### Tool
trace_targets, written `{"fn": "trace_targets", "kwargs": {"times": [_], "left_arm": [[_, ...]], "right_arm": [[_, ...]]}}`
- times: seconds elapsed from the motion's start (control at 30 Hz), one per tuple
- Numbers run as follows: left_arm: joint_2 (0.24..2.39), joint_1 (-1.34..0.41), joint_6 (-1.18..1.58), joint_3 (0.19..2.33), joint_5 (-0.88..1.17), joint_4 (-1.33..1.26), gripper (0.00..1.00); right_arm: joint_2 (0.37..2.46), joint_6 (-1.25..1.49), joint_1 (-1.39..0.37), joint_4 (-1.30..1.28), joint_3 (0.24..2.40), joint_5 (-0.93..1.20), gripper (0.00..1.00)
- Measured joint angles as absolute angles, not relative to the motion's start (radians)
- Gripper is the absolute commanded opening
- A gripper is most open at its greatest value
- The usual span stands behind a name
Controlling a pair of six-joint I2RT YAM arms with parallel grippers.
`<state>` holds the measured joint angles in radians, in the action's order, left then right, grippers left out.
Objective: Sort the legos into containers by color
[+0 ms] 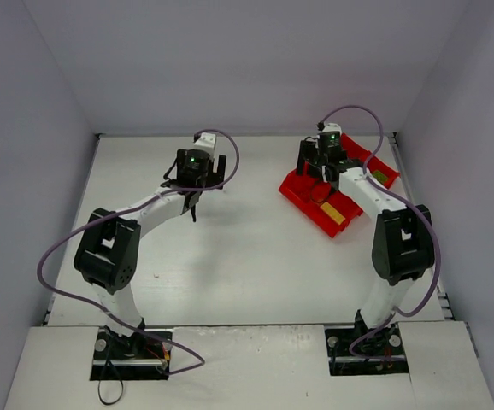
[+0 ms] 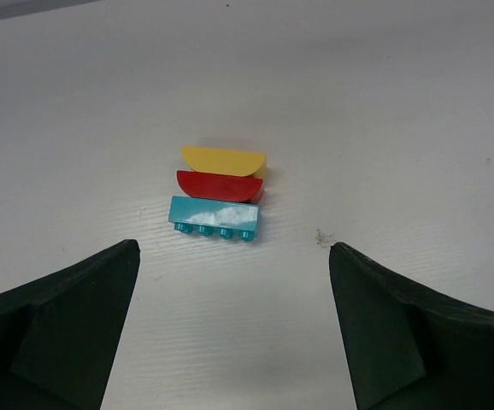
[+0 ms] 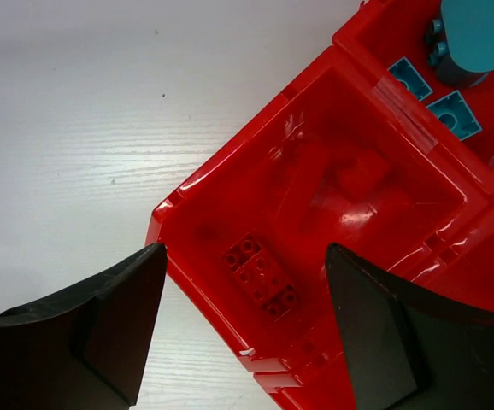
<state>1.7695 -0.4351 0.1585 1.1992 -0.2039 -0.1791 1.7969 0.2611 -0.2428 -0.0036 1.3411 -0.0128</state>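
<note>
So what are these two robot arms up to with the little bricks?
They are sorting toy bricks by colour into a red tray. The left gripper hangs open above three bricks lying side by side on the table: a yellow brick, a red brick and a cyan brick. The right gripper is open over the tray, above a compartment holding a red piece; the next compartment has cyan pieces. Neither gripper holds anything.

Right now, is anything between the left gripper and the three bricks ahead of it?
Nothing visible. Only bare table lies between the open left gripper and the cyan brick, nearest; the red brick and yellow brick sit behind it.
</note>
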Motion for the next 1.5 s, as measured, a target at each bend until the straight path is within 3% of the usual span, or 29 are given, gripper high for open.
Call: {"fn": "trace_targets", "kwargs": {"times": [0.63, 1.23, 1.5], "left_arm": [[2.109, -0.319, 0.13, 1.588, -0.07, 0.157, 0.85], [2.212, -0.318, 0.12, 1.699, -0.001, 0.295, 0.85], [2.212, -0.318, 0.117, 1.702, 0.001, 0.31, 0.65]], "right_arm": [[1.645, 0.23, -0.242, 0.02, 1.25, 0.011, 0.74], [1.622, 0.232, -0.242, 0.027, 1.213, 0.077, 0.74], [1.622, 0.235, -0.242, 0.027, 1.213, 0.104, 0.74]]}}
